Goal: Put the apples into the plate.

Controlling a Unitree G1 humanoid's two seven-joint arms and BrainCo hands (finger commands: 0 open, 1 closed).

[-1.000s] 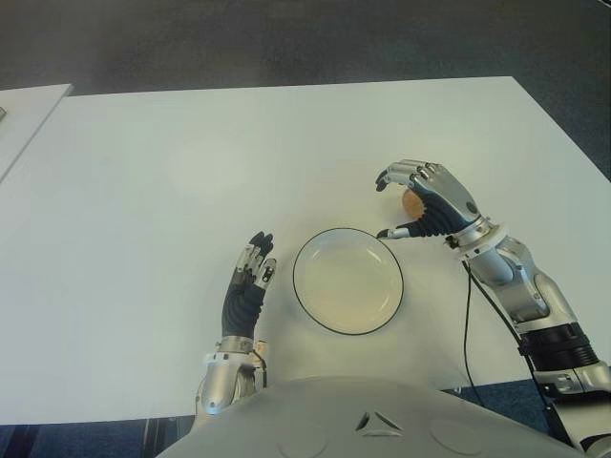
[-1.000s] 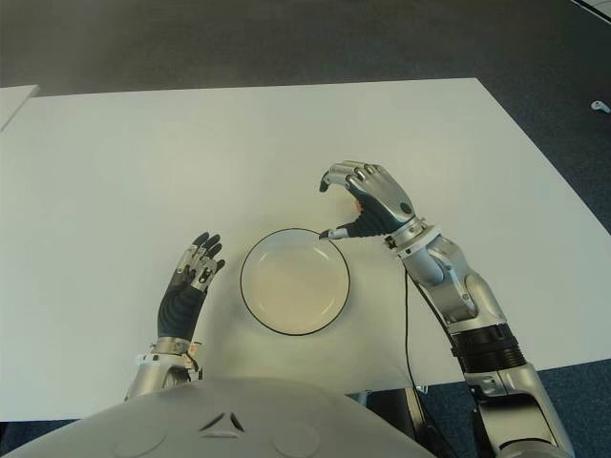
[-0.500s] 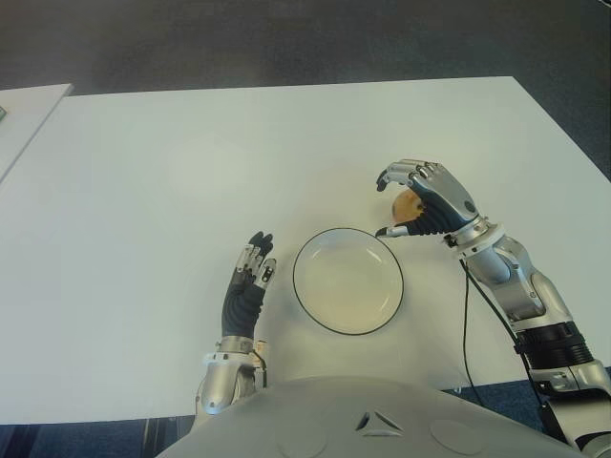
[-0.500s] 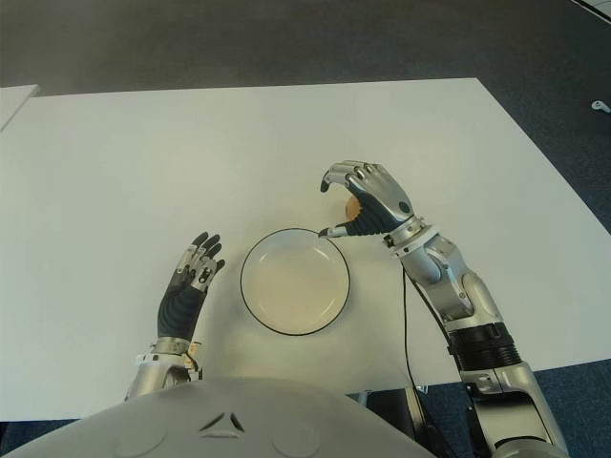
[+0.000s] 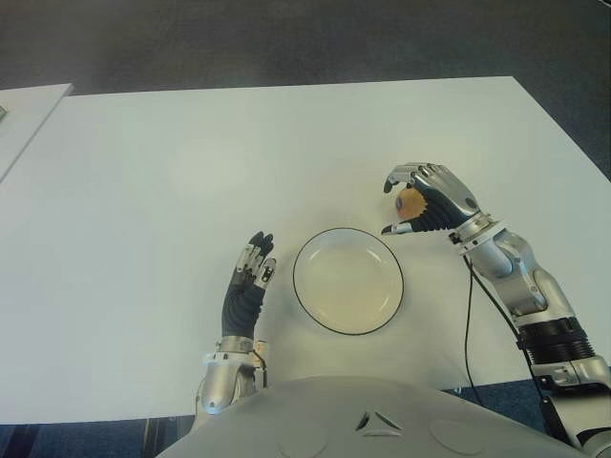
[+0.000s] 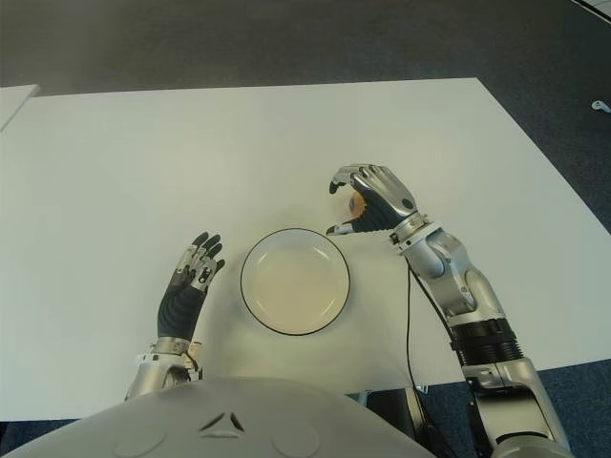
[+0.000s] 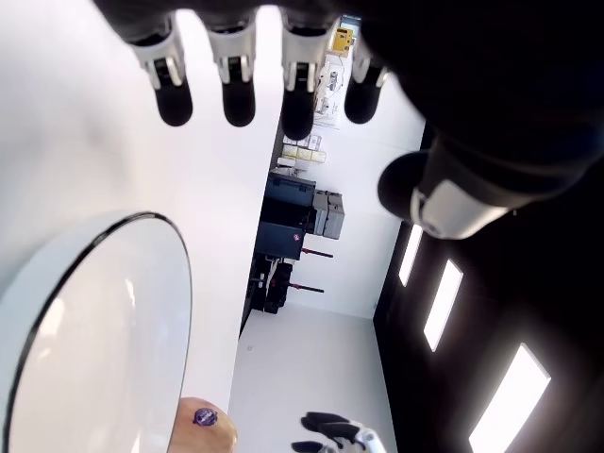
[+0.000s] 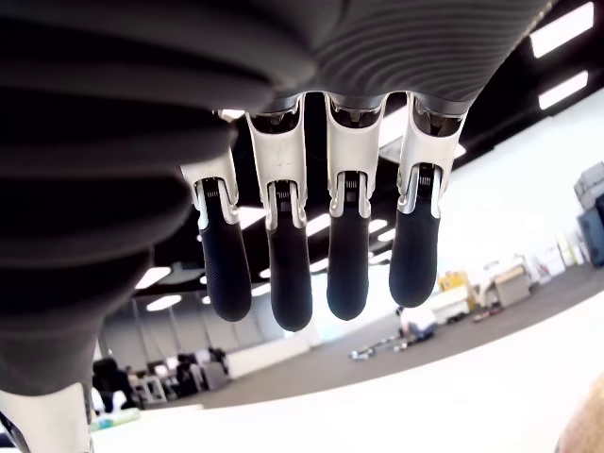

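Note:
One small orange-yellow apple (image 5: 410,201) sits on the white table (image 5: 191,172), just beyond the upper right rim of the white plate with a dark rim (image 5: 347,286). My right hand (image 5: 391,206) is cupped over the apple, fingers arched above it and thumb low near the plate's rim. In the right wrist view the fingers (image 8: 288,269) hang nearly straight, apart from the apple (image 8: 587,429) at the corner. My left hand (image 5: 250,272) shows flat and open, left of the plate. The plate holds nothing. The left wrist view shows the plate (image 7: 94,321) and the apple (image 7: 203,429).
A second white table (image 5: 24,114) stands at the far left. A black cable (image 5: 468,324) runs along my right forearm to the table's front edge. Dark carpet lies beyond the table's far edge.
My right hand has drawn slightly right and turned, so more of the apple shows under its fingers. The left hand and the plate have not moved.

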